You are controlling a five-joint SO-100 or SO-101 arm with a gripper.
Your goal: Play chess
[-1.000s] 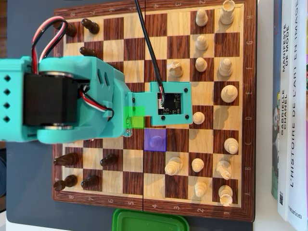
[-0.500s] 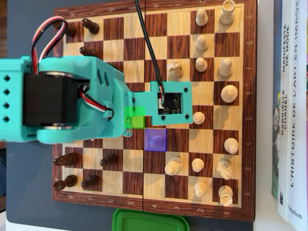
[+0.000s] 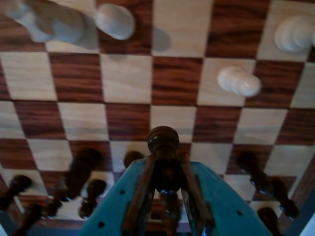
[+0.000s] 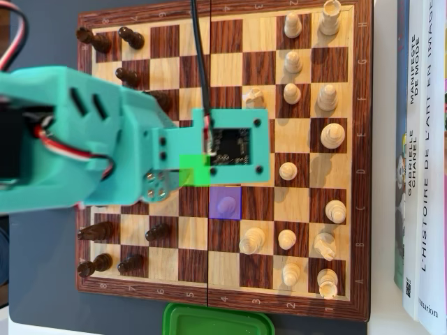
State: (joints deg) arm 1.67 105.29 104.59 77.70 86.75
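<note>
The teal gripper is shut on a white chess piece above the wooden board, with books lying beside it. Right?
Not quite: the piece in the gripper is a dark piece, not white, as the wrist view shows. The rest holds: the wooden board is below, and books lie beside it.

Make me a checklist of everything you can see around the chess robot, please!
Surface: wooden chessboard lying on a grey table.
Job's things: dark pieces stand along the left of the overhead view, white pieces on the right; a green square and a purple square are marked on the board.
Clutter: green lid or box at the bottom edge.
Gripper: teal gripper shut on a dark pawn, seen in the wrist view.
Cables: black cable crossing the board to the wrist camera; red and white wires on the arm.
Surroundings: books beside the board on the right.
</note>
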